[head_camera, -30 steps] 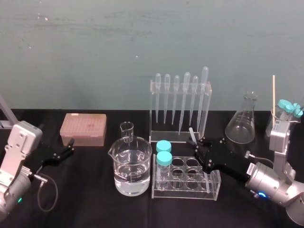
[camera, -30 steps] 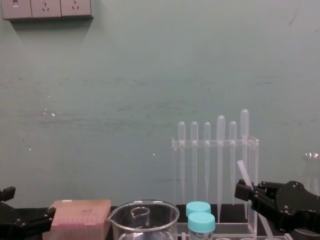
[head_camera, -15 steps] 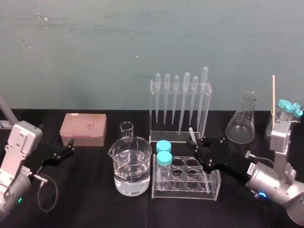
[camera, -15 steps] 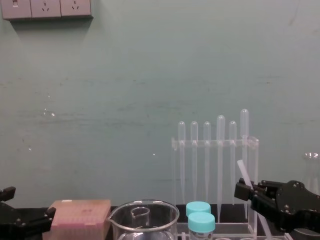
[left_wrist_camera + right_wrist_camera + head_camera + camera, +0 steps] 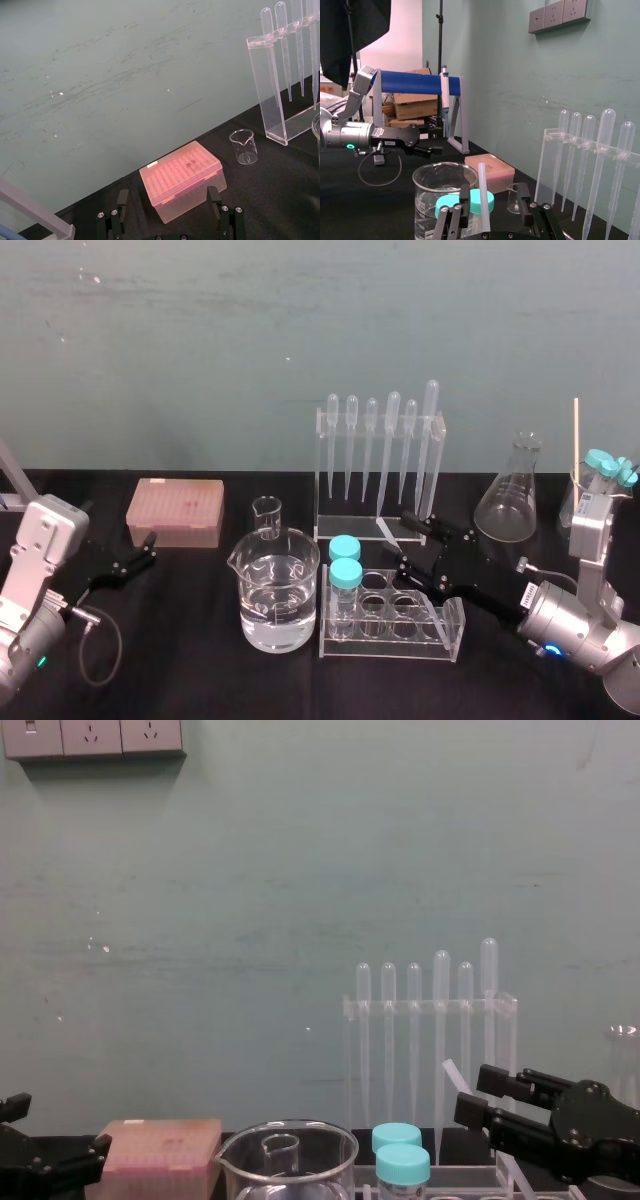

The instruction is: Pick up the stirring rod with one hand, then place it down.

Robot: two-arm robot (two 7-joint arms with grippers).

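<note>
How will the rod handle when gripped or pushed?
Straight, unbent rod: probably stiff. Thin, smooth: may slip in the open right gripper or roll on the table. Translucent, maybe glass: possibly brittle. Left gripper parked far left.

No legible text, label or number anywhere

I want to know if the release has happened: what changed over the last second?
The right gripper opened its fingers and let go of the stirring rod. The rod's top has tipped lower and toward the robot's left, and the rod now stands loose between the spread fingers. The left gripper, the beaker, the pipette rack and the tube rack stayed as they were.
</note>
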